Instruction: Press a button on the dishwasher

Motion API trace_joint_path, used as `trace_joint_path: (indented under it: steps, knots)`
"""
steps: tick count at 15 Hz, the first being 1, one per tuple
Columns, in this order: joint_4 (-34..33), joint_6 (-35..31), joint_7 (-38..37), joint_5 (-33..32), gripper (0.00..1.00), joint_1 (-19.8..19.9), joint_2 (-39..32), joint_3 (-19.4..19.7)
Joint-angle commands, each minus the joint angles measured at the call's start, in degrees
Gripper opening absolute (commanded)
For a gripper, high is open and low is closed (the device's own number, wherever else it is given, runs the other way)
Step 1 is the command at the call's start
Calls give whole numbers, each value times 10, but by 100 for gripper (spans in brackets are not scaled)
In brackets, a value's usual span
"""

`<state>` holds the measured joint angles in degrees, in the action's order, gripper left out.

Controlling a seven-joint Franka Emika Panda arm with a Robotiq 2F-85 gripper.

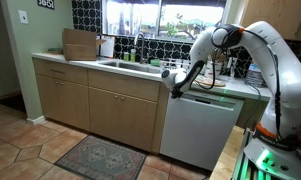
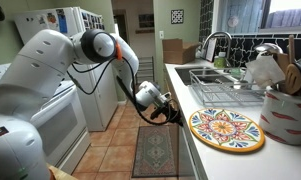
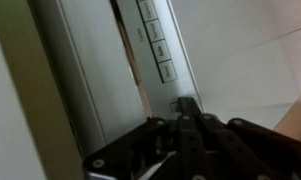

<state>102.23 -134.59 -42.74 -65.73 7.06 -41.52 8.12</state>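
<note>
**At the top edge of the dishwasher (image 1: 202, 128): end effector (image 3: 185, 115) pointing along the button strip**

Close against the appliance's upper edge, the end effector is holding its fingers pressed together in the wrist view, with nothing gripped between them. Its tip is sitting just past the end of a row of small rectangular buttons (image 3: 153, 40) on the grey strip. Whether it is touching the surface cannot be told. In an exterior view the end effector (image 1: 174, 86) is hovering at the dishwasher's top corner, on the side nearest the tan cabinet doors (image 1: 90, 105). The white dishwasher is standing under the counter (image 1: 75, 63), just beside those doors. The arm (image 1: 235, 40) is reaching down across the counter's front edge. A patterned rug (image 1: 100, 157) is lying on the tiled floor before the cabinets.
</note>
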Motion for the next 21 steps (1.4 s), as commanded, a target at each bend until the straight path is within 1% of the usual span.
trace_joint_path:
  steps: [1, 3, 6, 9, 12, 14, 16, 18, 21]
  knots:
    - [-56, -40, 39, 29, 0, 26, -35, 12]
    - [-61, -43, 38, 34, 0, 21, -39, 21]
    - [-60, -33, 45, 44, 0, 15, -39, 24]
    - [-39, 16, 72, 68, 0, -3, -24, 18]
    - [-20, 79, 69, 68, 0, -34, -5, 21]
    - [-10, 112, 72, 71, 0, -44, 6, 14]
    - [-3, 120, 85, 77, 0, -46, 15, 2]
    - [2, 130, 114, 113, 0, -44, 22, -16]
    - [9, 128, 133, 156, 0, -52, 38, -24]
